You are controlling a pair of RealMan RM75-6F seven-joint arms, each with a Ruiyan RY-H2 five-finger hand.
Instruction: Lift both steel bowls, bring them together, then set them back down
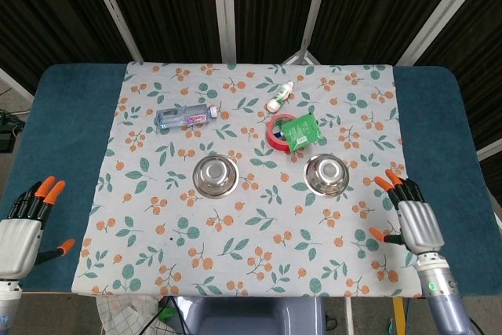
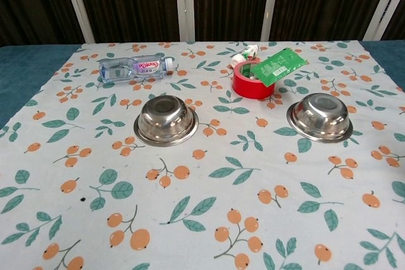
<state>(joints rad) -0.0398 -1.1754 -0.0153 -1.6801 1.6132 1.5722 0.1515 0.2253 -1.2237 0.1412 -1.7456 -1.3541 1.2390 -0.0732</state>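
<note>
At the near edge of the surface, the robot's left hand (image 1: 20, 229) hangs off the left corner over the blue padding, fingers spread and holding nothing. Its right hand (image 1: 412, 221) hovers over the right border of the white cloth printed with orange berries and green leaves (image 1: 259, 217), also spread and empty; neither hand shows in the chest view.

Further in, near the middle of the cloth, the two round steel bowls rest upside down and well apart: the left steel bowl (image 1: 216, 175) and the right steel bowl (image 1: 326, 174).

Just beyond the right bowl lies a red roll of tape (image 1: 276, 132) with a green foil sachet (image 1: 300, 131) resting on it. Past that sits a small white bottle with a green label (image 1: 279, 97), lying down, and to the left a clear plastic water bottle with a pink label (image 1: 184, 116), on its side.

Behind the dark teal surface (image 1: 70, 107) stands a wall of dark corrugated panels crossed by pale metal struts (image 1: 223, 9).
</note>
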